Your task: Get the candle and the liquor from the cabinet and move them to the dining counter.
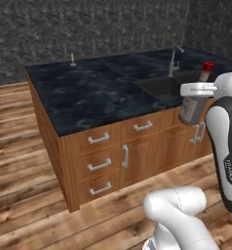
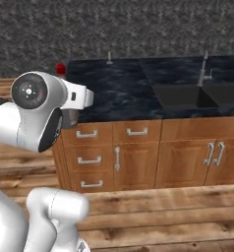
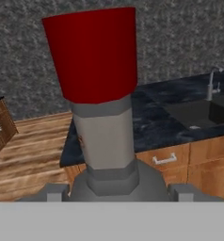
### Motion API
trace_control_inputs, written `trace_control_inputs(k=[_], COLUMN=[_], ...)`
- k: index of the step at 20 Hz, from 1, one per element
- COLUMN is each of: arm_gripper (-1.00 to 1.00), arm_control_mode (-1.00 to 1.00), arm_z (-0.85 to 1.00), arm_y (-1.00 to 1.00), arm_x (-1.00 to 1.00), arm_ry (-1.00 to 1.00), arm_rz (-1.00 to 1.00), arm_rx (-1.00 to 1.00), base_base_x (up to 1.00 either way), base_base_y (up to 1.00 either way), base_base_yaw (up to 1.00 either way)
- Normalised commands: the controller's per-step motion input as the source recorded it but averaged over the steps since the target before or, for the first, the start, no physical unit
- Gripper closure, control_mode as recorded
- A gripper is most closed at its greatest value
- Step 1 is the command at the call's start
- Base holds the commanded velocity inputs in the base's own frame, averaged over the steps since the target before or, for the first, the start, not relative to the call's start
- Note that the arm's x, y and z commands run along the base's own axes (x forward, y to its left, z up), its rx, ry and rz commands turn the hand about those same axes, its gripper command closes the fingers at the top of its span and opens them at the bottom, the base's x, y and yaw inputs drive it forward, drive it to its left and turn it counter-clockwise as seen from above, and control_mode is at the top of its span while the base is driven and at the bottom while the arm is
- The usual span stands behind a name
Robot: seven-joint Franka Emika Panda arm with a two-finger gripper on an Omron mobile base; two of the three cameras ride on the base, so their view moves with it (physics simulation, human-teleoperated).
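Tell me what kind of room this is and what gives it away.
A kitchen, most likely. A long dining counter with a black veined marble top carries a built-in sink with a faucet, and wooden drawers with metal handles run beneath it. The floor is wood planks.

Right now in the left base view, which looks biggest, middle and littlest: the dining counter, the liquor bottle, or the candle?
1. The dining counter, by far the largest.
2. The liquor bottle, held up in the gripper near the camera, so it looks bigger than it is.
3. The candle, tiny at the counter's far edge.
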Motion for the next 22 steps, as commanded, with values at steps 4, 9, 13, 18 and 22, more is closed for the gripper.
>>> trace_control_inputs(k=[4,9,13,18,22], arm_gripper=[1.00,1.00,1.00,1.00,1.00], arm_control_mode=[1.00,1.00,1.00,1.00,1.00], arm_z=[0.00,0.00,0.00,0.00,0.00], arm_y=[0.00,0.00,0.00,0.00,0.00], arm_x=[0.00,0.00,0.00,0.00,0.00], arm_ry=[0.00,0.00,0.00,0.00,0.00], arm_rz=[0.00,0.00,0.00,0.00,0.00], arm_rx=[0.00,0.00,0.00,0.00,0.00], base_base_x=[0.33,0.31,0.32,0.36,0.39], base_base_y=[0.85,0.87,0.88,0.86,0.84], base_base_yaw=[0.00,0.00,0.00,0.00,0.00])
